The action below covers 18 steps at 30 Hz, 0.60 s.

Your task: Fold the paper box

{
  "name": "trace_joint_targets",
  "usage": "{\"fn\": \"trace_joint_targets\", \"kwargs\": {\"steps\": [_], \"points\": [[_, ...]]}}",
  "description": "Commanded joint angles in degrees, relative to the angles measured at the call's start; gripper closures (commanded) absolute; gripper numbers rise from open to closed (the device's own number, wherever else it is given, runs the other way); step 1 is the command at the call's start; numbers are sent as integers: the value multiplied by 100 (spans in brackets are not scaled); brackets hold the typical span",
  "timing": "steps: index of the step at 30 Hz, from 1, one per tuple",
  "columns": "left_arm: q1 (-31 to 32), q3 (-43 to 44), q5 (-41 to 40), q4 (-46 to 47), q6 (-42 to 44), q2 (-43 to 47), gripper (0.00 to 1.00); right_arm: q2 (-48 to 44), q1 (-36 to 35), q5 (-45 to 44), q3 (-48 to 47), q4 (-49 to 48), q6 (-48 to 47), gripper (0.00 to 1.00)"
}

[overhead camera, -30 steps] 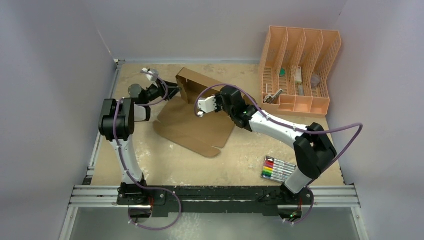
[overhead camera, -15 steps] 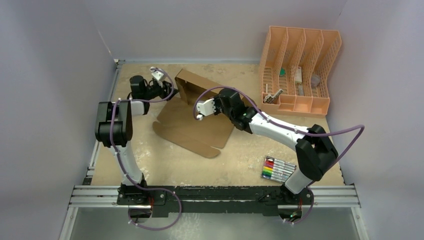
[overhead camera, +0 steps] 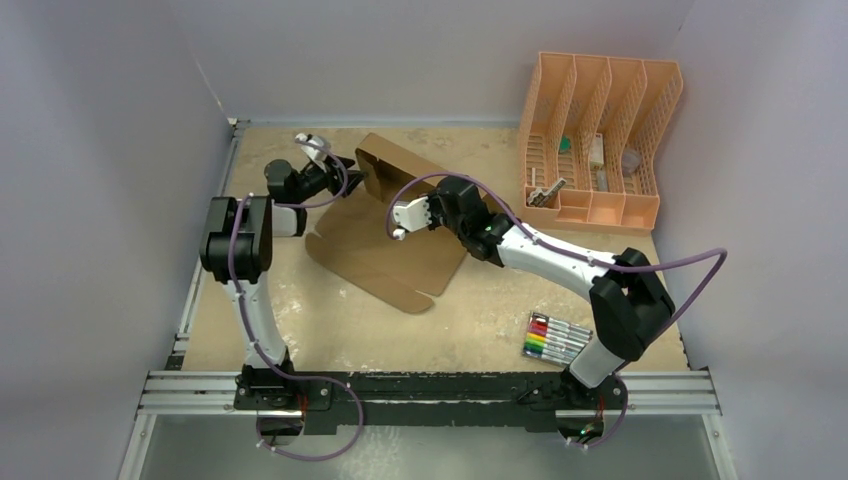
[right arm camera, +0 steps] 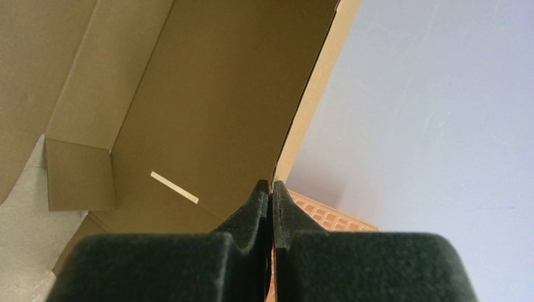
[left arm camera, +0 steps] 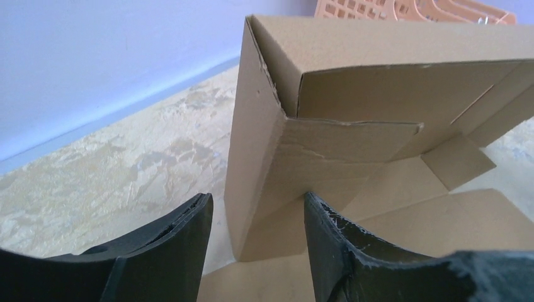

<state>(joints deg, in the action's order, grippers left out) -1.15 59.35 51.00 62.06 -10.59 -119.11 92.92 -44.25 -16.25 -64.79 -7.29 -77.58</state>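
The paper box [overhead camera: 385, 255] is brown cardboard, with its base flat on the table and its far wall [overhead camera: 390, 165] folded up. In the left wrist view the box [left arm camera: 352, 94] shows its raised corner and a tucked side flap. My left gripper [overhead camera: 345, 165] is open at the wall's left end; the corner stands just beyond the fingertips of this gripper [left arm camera: 255, 201], and nothing is between them. My right gripper [overhead camera: 400, 210] reaches in from the right. In the right wrist view that gripper [right arm camera: 271, 184] is shut on the wall's upper edge [right arm camera: 208, 94].
A peach slotted organizer [overhead camera: 600, 140] with small items stands at the back right, also visible behind the box [left arm camera: 409, 7]. A pack of markers [overhead camera: 555, 338] lies at the front right. Grey walls close in the table on three sides.
My left gripper stayed beside the wall's left end and opened its jaws wider. The right gripper kept its hold and barely moved.
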Motion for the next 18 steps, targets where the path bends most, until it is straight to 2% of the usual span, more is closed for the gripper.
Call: {"fn": "trace_joint_targets", "kwargs": {"steps": [1,11,18], "points": [[71,67,-248,1420,-582,-24,45,99,-172,414,218,407,-45,100],[419,372,-375,1562,-355,-340,46,91,-172,428,297,267,36,100],[431,301,-1117,1932,-277,-437,57,174,-172,526,37,427,74,100]]}}
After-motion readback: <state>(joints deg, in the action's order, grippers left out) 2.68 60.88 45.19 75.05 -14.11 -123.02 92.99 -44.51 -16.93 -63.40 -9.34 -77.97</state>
